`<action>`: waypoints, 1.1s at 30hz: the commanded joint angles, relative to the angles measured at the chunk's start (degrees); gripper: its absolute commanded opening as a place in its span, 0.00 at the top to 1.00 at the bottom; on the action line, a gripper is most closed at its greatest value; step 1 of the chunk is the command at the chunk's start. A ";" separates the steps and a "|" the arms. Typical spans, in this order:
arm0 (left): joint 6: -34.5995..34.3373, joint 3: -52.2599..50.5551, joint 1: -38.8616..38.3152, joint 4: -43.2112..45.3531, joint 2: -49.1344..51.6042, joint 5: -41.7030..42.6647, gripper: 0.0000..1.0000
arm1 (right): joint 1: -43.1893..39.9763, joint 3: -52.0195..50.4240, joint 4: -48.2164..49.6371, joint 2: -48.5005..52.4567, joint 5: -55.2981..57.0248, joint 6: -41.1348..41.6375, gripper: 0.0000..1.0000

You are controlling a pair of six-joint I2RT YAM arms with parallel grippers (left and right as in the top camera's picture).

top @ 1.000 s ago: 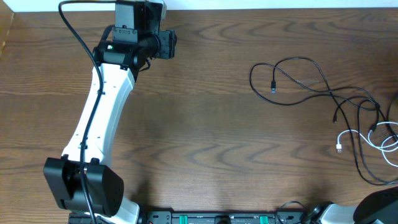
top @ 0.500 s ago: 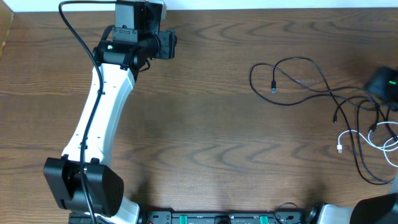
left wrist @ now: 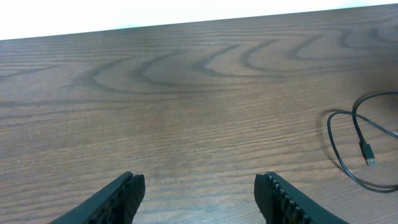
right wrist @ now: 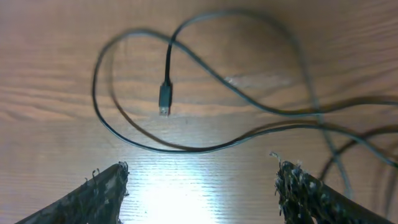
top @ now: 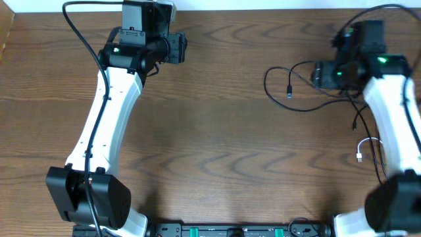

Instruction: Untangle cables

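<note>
The cables lie at the table's right side. A black cable [top: 299, 108] loops out to the left with its small plug [top: 289, 92] inside the loop, and a white cable [top: 366, 141] with its plug [top: 359, 157] lies nearer the front. My right gripper [top: 314, 74] hovers over the black loop, open and holding nothing. In the right wrist view the black cable [right wrist: 186, 148] and its plug [right wrist: 164, 99] lie just ahead of the right gripper [right wrist: 202, 180]. My left gripper [top: 182, 47] is at the far left back, open and empty [left wrist: 199, 190]; its view shows the black loop [left wrist: 336, 155] far right.
The tangle's further black strands [top: 355, 105] run under my right arm [top: 395, 125], which hides part of them. The table's back edge [top: 263, 9] is close behind both grippers. The left arm's white link [top: 105, 125] crosses the left side of the table.
My right arm has swung in from the right edge and now hovers over the black cable loop. The left arm and the cables have not moved.
</note>
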 commanded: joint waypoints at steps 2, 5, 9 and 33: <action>1.03 1.25 -0.11 -0.28 -1.49 0.28 0.38 | 3.02 0.70 0.72 5.88 -1.62 -1.38 0.25; 1.03 1.25 -0.11 -0.28 -1.49 0.28 0.38 | 5.38 0.70 1.46 9.40 -2.27 -2.08 0.25; 1.05 1.25 -0.11 -0.26 -1.49 0.26 0.38 | 8.22 0.70 2.43 12.11 -2.40 -2.40 0.24; 1.03 1.25 -0.11 0.24 -1.49 0.28 0.38 | 12.28 0.70 4.79 17.97 -7.45 -3.76 0.21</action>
